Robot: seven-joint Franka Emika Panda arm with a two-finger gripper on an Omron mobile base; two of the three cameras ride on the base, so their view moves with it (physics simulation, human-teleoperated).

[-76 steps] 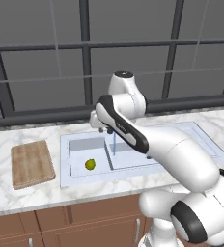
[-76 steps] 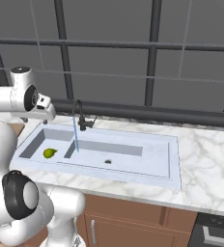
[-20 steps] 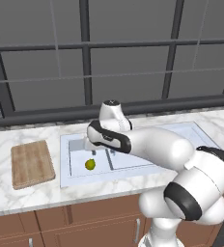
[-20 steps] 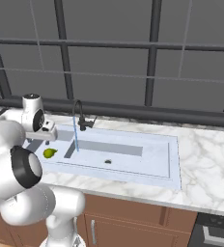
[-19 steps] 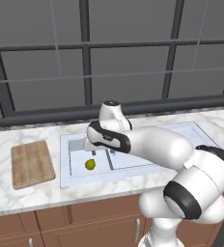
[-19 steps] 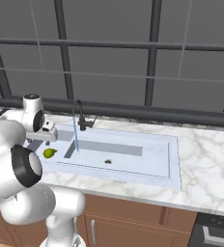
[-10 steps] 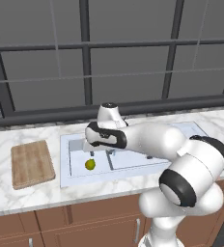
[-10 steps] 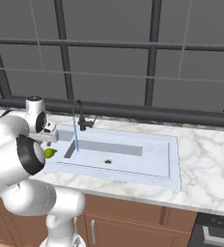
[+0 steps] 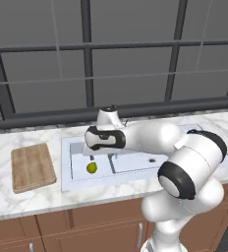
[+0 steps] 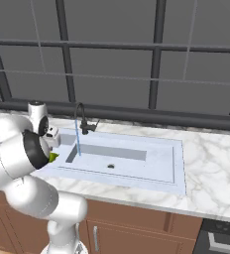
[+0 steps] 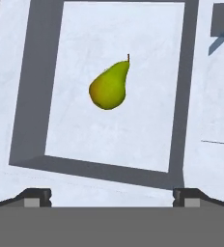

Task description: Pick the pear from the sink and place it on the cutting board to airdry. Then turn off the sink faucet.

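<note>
The pear (image 11: 109,87) lies on its side on the floor of the sink's (image 9: 76,178) left basin, untouched; the jaws (image 11: 111,195) hang above it, spread wide apart and holding nothing; the cutting board (image 9: 32,166) sits bare on the marble surface (image 9: 17,202) just left of the sink; a thin stream falls from the faucet (image 10: 80,119), so the water seems to be running; by my judgement nothing is finished yet: grasp, carry, set down and shutting the faucet all remain.

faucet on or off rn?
On. A thin blue water stream runs from the sink faucet spout down into the sink.
</note>
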